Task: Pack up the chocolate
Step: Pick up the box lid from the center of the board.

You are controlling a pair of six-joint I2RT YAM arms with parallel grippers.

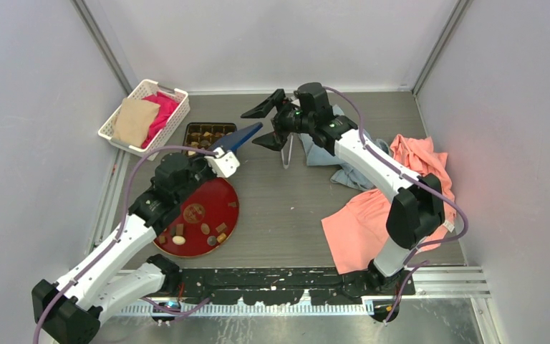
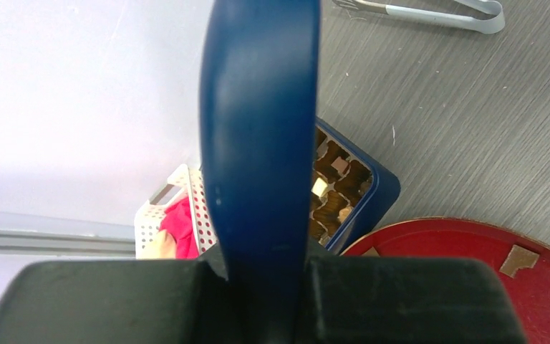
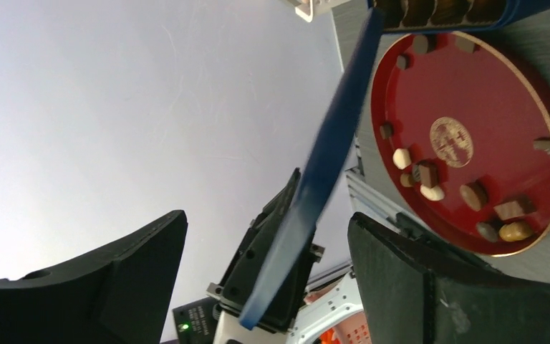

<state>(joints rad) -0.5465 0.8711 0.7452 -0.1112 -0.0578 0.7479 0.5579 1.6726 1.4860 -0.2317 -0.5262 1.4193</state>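
Note:
Several chocolate pieces [image 1: 205, 229], brown, tan and cream, lie on the round red plate [image 1: 218, 197]; they also show in the right wrist view [image 3: 430, 175]. More pieces sit in the compartments of a dark blue box [image 1: 204, 135], which also shows in the left wrist view [image 2: 362, 190]. My left gripper [image 1: 223, 159] is shut on a flat blue lid [image 1: 238, 138] and holds it tilted in the air over the box's near corner [image 2: 258, 107]. My right gripper [image 1: 266, 125] is open and empty, its jaws spread wide just past the lid's far end [image 3: 322, 172].
Metal tongs [image 1: 287, 152] lie on the table under the right gripper. A white basket [image 1: 179, 100] with cloths stands at the back left. A blue-grey cloth [image 1: 322, 154] and an orange-pink cloth [image 1: 401, 193] lie at the right.

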